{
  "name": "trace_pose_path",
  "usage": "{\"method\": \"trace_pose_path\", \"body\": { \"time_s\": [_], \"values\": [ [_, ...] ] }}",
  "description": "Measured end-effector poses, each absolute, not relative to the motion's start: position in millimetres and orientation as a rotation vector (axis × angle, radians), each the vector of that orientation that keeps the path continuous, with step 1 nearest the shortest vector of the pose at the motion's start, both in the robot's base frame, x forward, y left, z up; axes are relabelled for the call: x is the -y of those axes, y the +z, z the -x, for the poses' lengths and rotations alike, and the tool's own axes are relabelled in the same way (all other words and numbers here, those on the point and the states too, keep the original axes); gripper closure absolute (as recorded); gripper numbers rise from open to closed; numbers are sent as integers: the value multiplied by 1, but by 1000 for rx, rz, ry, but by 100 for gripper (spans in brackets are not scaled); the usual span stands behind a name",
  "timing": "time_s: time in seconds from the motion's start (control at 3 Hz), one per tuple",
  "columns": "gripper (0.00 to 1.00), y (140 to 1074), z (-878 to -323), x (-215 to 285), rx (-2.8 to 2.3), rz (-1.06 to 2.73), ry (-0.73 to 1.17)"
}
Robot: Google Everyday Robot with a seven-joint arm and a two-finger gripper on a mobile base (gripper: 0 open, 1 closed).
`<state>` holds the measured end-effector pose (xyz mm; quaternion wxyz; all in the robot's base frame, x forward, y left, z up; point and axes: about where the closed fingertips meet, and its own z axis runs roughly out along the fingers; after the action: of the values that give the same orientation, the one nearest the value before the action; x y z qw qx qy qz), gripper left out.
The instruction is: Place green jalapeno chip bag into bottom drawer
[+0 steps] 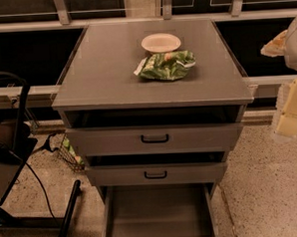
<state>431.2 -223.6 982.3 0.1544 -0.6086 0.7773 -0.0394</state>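
Observation:
The green jalapeno chip bag (165, 65) lies wrinkled on the grey cabinet top (106, 78), just in front of a round white bowl (160, 42). The bottom drawer (158, 212) is pulled out at floor level and its flat grey floor is bare. My gripper (289, 124) hangs at the right edge of the view. It is to the right of the cabinet, above the level of its top, and well apart from the bag. It holds nothing that I can see.
Two grey drawers with black handles (154, 138) (155, 175) stand slightly open above the bottom drawer. A black chair frame (12, 142), a cable and a black pole (68, 214) stand on the left. A wire basket (70, 153) sits by the cabinet's left side.

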Motion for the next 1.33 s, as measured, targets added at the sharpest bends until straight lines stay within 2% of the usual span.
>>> {"method": "trace_pose_path", "body": {
  "time_s": [0.33, 1.33],
  "values": [
    [0, 982, -431, 224, -2228, 1744, -113],
    [0, 937, -536, 214, -2306, 1615, -198]
  ]
}}
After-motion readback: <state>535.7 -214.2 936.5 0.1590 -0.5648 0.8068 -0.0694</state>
